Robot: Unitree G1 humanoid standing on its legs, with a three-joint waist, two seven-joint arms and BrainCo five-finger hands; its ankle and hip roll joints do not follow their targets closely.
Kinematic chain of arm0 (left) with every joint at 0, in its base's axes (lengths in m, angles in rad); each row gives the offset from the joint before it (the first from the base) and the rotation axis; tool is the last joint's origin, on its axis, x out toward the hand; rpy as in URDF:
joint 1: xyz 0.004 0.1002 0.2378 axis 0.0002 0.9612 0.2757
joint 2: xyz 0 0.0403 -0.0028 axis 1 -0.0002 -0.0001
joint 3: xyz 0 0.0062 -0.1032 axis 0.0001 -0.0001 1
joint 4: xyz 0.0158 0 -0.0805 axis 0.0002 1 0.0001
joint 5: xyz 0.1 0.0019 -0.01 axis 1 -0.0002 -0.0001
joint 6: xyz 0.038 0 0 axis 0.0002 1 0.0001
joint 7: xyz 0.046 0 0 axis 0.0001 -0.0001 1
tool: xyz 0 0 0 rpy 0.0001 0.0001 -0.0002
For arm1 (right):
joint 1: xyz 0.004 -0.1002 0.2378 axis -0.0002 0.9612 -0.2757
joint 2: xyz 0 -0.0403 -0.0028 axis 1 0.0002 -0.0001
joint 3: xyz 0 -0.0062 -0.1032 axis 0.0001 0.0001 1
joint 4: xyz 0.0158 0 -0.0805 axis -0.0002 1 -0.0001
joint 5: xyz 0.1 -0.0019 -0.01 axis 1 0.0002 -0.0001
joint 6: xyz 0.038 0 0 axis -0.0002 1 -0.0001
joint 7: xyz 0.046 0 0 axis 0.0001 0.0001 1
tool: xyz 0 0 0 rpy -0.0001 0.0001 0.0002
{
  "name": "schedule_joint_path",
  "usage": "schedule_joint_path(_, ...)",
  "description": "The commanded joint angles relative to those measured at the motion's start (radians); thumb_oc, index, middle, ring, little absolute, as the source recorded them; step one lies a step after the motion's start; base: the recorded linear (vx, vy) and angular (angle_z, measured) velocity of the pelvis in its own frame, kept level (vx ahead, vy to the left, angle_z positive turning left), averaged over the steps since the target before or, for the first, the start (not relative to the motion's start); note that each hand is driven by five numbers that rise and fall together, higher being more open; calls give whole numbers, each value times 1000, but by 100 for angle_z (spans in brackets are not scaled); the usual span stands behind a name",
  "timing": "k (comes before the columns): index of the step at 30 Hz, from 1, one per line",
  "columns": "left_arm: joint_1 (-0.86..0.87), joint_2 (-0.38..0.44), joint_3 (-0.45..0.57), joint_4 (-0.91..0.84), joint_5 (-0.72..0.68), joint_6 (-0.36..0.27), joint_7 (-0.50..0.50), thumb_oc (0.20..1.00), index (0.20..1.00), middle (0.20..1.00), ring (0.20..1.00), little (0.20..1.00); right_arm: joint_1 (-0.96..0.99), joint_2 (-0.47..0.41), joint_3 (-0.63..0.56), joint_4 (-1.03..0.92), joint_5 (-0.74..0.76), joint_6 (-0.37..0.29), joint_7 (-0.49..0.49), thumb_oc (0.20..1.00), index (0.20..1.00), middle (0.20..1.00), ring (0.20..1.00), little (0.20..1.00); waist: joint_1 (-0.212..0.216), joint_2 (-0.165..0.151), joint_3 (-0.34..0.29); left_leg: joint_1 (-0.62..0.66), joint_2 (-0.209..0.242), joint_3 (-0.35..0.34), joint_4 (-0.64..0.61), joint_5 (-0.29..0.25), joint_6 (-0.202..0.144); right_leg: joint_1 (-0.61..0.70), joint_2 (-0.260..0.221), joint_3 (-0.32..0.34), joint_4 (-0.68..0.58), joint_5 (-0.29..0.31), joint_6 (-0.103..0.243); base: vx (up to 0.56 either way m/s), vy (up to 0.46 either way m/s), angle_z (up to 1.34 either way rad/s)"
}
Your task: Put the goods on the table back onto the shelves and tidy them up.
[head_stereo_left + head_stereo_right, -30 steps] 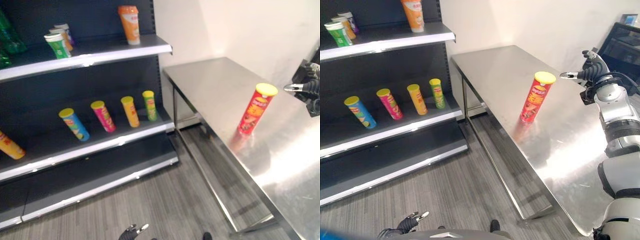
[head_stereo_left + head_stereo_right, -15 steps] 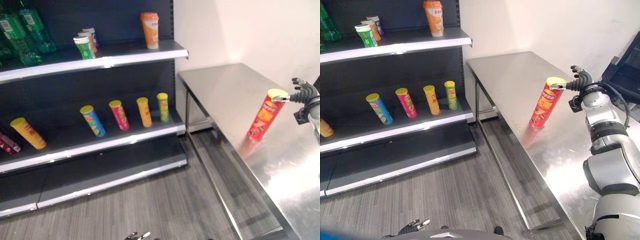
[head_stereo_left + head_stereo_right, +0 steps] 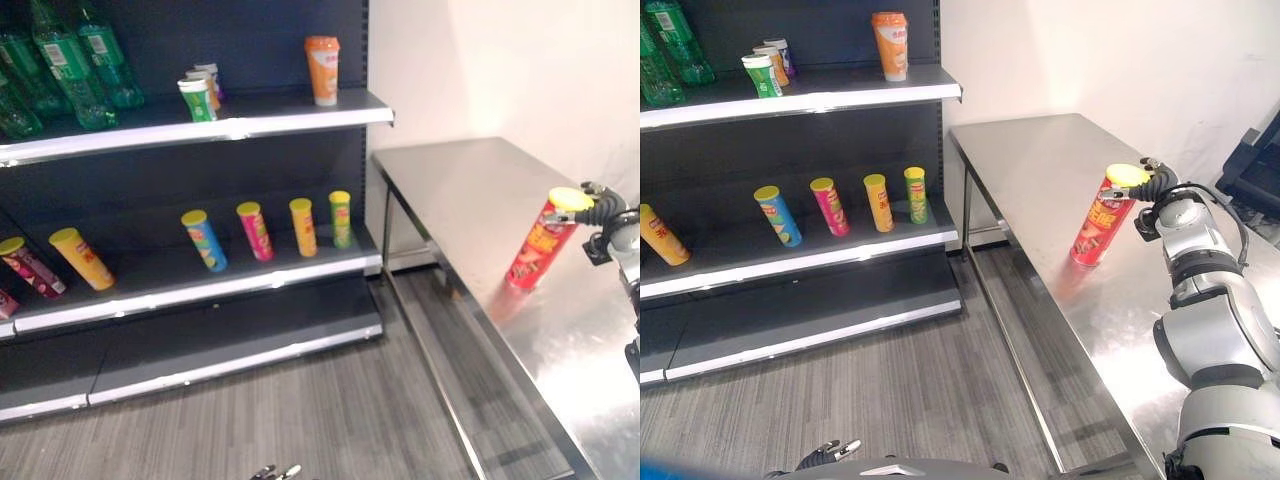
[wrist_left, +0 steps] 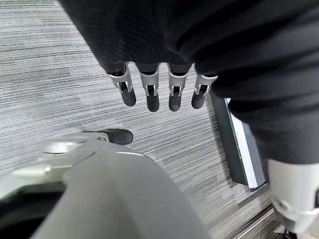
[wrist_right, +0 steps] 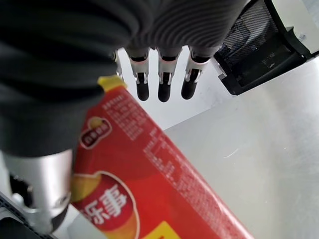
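Note:
A red tube can (image 3: 534,244) with a yellow lid stands upright on the steel table (image 3: 460,190), near its front edge. My right hand (image 3: 1155,187) is at the can's top from the right. In the right wrist view the can (image 5: 149,179) lies between the thumb and the straight fingers (image 5: 163,84), and the hand is open. My left hand (image 3: 825,455) hangs low over the floor with relaxed fingers (image 4: 152,94) and holds nothing.
The dark shelf unit stands left of the table. Its middle shelf (image 3: 200,290) carries blue (image 3: 204,240), pink (image 3: 255,231), orange (image 3: 303,226) and green (image 3: 341,219) tube cans, standing upright. An orange cup (image 3: 322,70) and green bottles (image 3: 70,70) stand on the top shelf. A black object (image 3: 1252,165) sits beyond the table's right side.
The camera has swung left, so more of the shelf shows. My right hand has come in from the right up to the can's lid. The can stands where it was.

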State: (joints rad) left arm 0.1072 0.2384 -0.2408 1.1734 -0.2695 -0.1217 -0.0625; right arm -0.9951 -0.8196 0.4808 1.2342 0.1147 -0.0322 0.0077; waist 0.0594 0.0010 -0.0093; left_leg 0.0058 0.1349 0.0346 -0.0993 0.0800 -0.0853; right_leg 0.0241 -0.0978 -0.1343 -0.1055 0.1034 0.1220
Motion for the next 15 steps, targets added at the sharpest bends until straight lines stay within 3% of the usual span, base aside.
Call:
schedule_joint_path(1,-95,28,-37,17,-1,-18,7,1000,1000,1000,1000,1000,-170,-12,69,74,-33,-13,-13,1000,1000,1000,1000,1000,24,-60,61,73,-8,29,12,-112,-32,15,-40,-31,18,-44,30,-12,-5,4)
schedule_joint_path(10,-96,28,-38,15,4,-13,2,1000,1000,1000,1000,1000,-167,10,93,105,-89,5,18,1000,1000,1000,1000,1000,40,-67,65,66,-5,18,12,-107,-34,16,-40,-43,18,-47,27,-3,-2,5)
schedule_joint_path(11,-96,28,-38,15,4,-13,2,1000,1000,1000,1000,1000,-167,10,93,105,-89,5,18,784,784,784,784,784,40,-67,65,66,-5,18,12,-107,-34,16,-40,-43,18,-47,27,0,0,0)
schedule_joint_path(12,-95,29,-38,14,4,-12,2,1000,1000,1000,1000,1000,-166,11,93,108,-91,7,18,263,263,263,263,263,42,-67,65,65,-5,16,12,-106,-34,17,-40,-45,18,-47,27,0,0,0)
schedule_joint_path(13,-96,30,-37,16,4,-12,1,1000,1000,1000,1000,1000,-165,11,93,110,-96,8,21,200,200,200,200,200,45,-68,66,63,-5,13,12,-105,-34,18,-41,-47,18,-47,26,0,0,0)
schedule_joint_path(15,-96,30,-36,17,3,-12,1,1000,1000,1000,1000,1000,-165,11,92,112,-96,8,21,200,200,200,200,200,45,-68,66,62,-5,12,12,-105,-34,19,-41,-49,18,-48,26,1,1,2)
